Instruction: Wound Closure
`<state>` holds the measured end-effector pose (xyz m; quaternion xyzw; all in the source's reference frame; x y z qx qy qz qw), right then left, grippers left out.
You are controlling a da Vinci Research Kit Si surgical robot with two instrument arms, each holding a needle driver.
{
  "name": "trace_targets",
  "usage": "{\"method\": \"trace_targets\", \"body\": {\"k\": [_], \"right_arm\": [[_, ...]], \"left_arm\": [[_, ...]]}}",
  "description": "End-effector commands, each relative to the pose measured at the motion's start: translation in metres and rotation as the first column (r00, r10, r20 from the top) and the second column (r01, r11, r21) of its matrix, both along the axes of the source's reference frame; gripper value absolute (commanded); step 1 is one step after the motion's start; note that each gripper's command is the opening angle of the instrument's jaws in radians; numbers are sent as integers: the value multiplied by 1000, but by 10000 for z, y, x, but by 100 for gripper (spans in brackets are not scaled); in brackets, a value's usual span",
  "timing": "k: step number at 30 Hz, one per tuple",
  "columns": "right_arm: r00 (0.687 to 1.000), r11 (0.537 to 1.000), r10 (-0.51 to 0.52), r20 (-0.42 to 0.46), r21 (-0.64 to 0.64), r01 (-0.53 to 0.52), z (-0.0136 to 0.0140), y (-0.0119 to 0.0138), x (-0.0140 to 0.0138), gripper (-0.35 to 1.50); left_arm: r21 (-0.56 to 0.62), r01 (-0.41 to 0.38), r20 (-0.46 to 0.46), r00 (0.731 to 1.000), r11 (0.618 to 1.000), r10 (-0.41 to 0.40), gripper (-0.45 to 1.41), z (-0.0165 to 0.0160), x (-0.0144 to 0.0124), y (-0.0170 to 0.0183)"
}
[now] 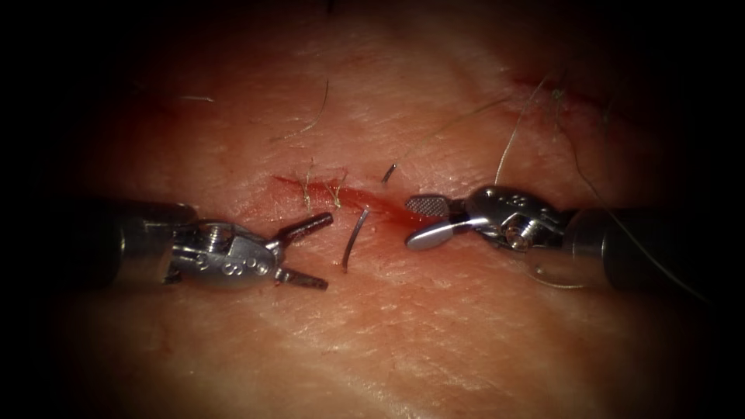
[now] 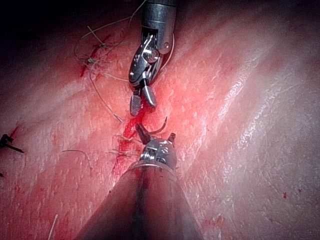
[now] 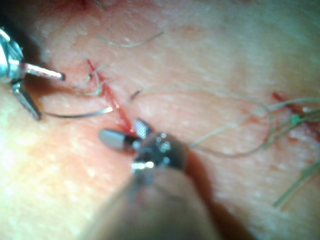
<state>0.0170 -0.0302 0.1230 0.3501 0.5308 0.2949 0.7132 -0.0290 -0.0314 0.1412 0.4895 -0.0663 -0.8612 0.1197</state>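
Lying between the two grippers, the needle (image 1: 355,237) appears as a thin, dark grey curved wire, one stretch of which stands free above the tissue (image 1: 403,349) near the middle of the cut (image 1: 365,203). Its lower end meets the surface just below the cut; a second short dark piece (image 1: 388,173) rises from the tissue above and to the right of the cut, so the middle of the curve seems to run under the surface, though this cannot be confirmed. Neither gripper touches it. The left gripper (image 1: 326,250) lies to the left of the needle with its jaws spread wide and nothing between them, the upper jaw tip near the needle's top and the lower one near its foot. The right gripper (image 1: 419,221) lies to the right, jaws parted and likewise empty, its tips close to the red fluid (image 1: 388,213) that lines the cut. Pale thread (image 1: 512,140) trails across the tissue beyond the right gripper, with a loop (image 3: 235,135) beside its wrist in the right wrist view. Short cut ends of thread (image 1: 310,124) lie scattered above the cut.
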Motion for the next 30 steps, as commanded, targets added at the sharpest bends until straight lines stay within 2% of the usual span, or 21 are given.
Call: {"method": "trace_targets", "body": {"k": [1,15,21,22,23,26,27,30], "right_arm": [[1000,1000,-1,-2,2,1,5,-1,5,136],[1000,1000,-1,-3,10,1,0,6,1,135],[1000,1000,-2,-4,13,2,-3,7,0,135],[1000,1000,-2,-4,13,2,-3,8,0,135],[1000,1000,-2,-4,13,2,-3,8,0,133],[1000,1000,0,-3,14,0,-4,8,0,133],[1000,1000,0,-3,14,0,-5,8,0,133],[1000,1000,1,-3,15,-1,-9,7,-1,133]], "left_arm": [[1,-7,6,1000,1000,7,79,7,-6,-4],[-8,-55,45,997,998,55,76,24,-29,-6],[-14,-77,60,995,997,77,64,30,-37,-8],[-14,-79,62,995,997,80,59,31,-37,-8],[-14,-84,62,995,996,84,41,31,-36,-8],[-28,-120,33,992,992,121,-35,34,-35,-10],[-36,-133,24,991,990,134,-45,36,-35,-11],[-47,-148,16,989,988,149,-45,42,-37,-12]]}}
